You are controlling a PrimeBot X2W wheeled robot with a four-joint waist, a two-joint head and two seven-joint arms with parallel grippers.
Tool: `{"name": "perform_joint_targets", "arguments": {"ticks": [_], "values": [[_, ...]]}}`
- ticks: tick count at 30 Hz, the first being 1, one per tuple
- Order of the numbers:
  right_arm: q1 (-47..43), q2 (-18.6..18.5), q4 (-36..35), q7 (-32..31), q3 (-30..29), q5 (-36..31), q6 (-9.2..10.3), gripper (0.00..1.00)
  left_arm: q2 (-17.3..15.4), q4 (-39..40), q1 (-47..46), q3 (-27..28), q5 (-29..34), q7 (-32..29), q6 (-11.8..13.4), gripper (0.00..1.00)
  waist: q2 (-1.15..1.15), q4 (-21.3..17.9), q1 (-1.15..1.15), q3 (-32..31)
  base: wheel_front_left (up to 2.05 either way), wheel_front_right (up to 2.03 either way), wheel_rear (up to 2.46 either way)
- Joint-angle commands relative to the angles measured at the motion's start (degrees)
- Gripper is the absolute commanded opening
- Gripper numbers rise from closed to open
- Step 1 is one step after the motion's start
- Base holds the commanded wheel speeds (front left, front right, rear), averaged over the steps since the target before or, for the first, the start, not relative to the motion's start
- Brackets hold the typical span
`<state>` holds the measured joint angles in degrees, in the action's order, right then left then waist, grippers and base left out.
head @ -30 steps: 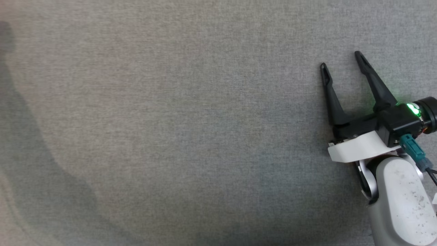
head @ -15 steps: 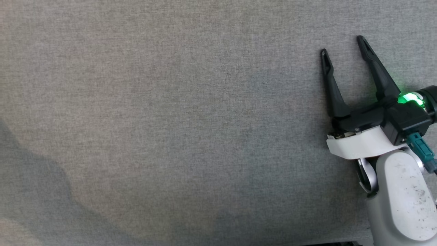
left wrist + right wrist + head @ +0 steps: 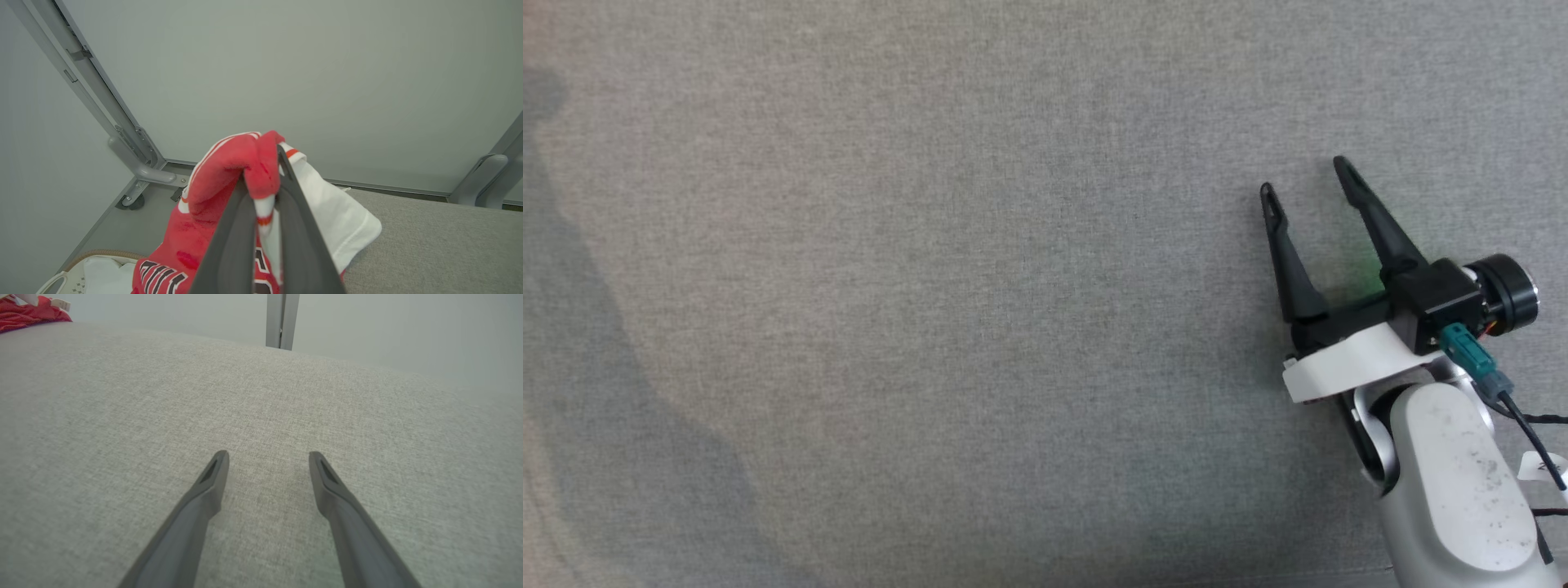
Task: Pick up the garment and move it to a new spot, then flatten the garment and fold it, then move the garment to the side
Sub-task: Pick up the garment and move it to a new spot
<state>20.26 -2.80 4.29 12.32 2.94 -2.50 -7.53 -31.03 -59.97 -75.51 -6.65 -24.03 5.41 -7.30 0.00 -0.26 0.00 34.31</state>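
Note:
The garment [image 3: 229,171] is a red and white jersey with dark lettering. In the left wrist view it bunches over the fingertips of my left gripper [image 3: 263,163], which is shut on a fold of it, and hangs down at the edge of the grey surface. A red corner of the garment [image 3: 28,312] shows at the top left of the right wrist view. My right gripper [image 3: 1304,178] stands open over the grey cloth surface [image 3: 931,286] at the right of the head view, nothing between its fingers [image 3: 212,473].
A pale basket [image 3: 77,273] with white cloth in it sits below the garment at the lower left of the left wrist view. Grey metal frame posts [image 3: 122,134] and a plain wall rise behind. A shadow lies along the left of the head view.
The head view has shifted between frames. My right gripper stays open and now sits lower and a little further left in the head view.

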Motion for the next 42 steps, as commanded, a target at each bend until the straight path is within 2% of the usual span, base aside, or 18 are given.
{"name": "perform_joint_targets", "arguments": {"ticks": [1,6,14,22,28,32,37,42], "values": [[-1.2,-0.2,1.2,0.6,0.3,0.7,0.09,1.00,-0.2,1.3,0.8,-1.5,0.3,0.0,-0.3,0.00,0.00,-0.2,0.00,-7.0,0.00,0.00,0.00],[-2.5,-0.2,4.8,1.6,0.8,2.4,0.09,1.00,0.1,7.5,2.8,-7.9,-2.4,-1.7,-0.3,0.00,0.00,-1.0,0.00,-13.8,0.00,0.00,0.00],[-5.2,-0.2,9.0,2.6,0.8,5.4,0.09,1.00,0.7,22.1,6.8,-19.0,-7.1,-5.8,-0.3,0.00,0.00,-3.8,0.00,-22.7,0.00,0.00,0.00],[-6.0,-0.2,10.5,2.9,0.9,8.2,0.09,1.00,5.1,36.1,6.8,-27.1,-10.2,-9.5,-0.3,0.00,0.00,-8.3,0.00,-26.9,0.00,0.00,0.00],[-6.2,-0.2,9.5,2.9,-0.3,9.5,0.09,1.00,10.5,40.3,3.4,-28.2,-11.4,-9.4,-0.2,0.00,0.00,-11.2,0.00,-27.2,0.00,0.00,0.00],[-6.6,-0.2,8.8,2.9,-2.4,9.6,0.09,1.00,12.2,41.2,3.6,-27.6,-13.3,-8.5,-0.1,0.00,0.00,-12.3,0.00,-26.4,0.00,0.00,0.00],[-7.4,-0.2,7.8,2.9,-5.1,9.1,0.09,1.00,10.2,39.7,10.8,-27.2,-15.3,-7.5,0.4,0.00,0.00,-12.7,0.00,-25.3,0.00,0.00,0.00],[-8.4,-0.2,6.8,2.9,-7.1,9.2,0.09,1.00,8.1,36.5,23.6,-25.7,-18.9,-4.0,1.8,0.00,0.00,-12.7,0.00,-23.6,0.00,0.00,0.00]]}}
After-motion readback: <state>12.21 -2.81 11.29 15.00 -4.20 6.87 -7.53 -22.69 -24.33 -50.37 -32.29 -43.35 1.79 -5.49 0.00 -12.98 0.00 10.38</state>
